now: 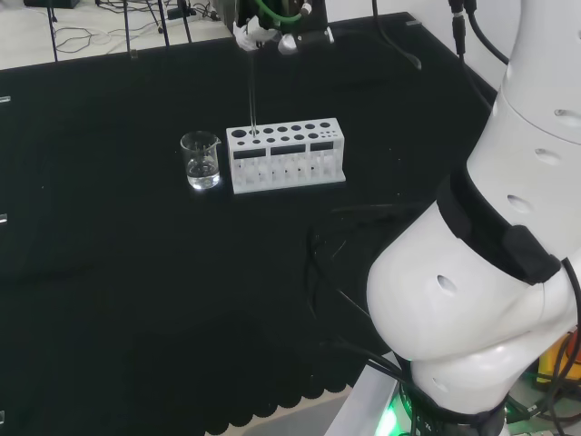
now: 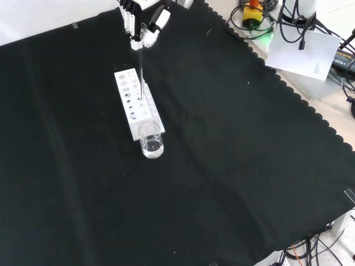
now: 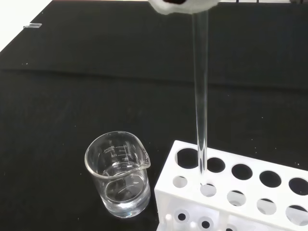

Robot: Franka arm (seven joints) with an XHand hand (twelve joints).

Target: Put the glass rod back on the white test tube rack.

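The hand hangs above the white test tube rack and is shut on the top of a clear glass rod. The rod hangs straight down from the fingers. In the wrist view the glass rod ends at a hole in the rack, in the row nearer the beaker; whether its tip is inside the hole I cannot tell. The rack stands on the black cloth.
A small glass beaker with a little clear liquid stands right beside the rack's end, also seen as the beaker and the beaker. The arm's white links fill the head view's right. Cables and paper lie past the cloth's edge.
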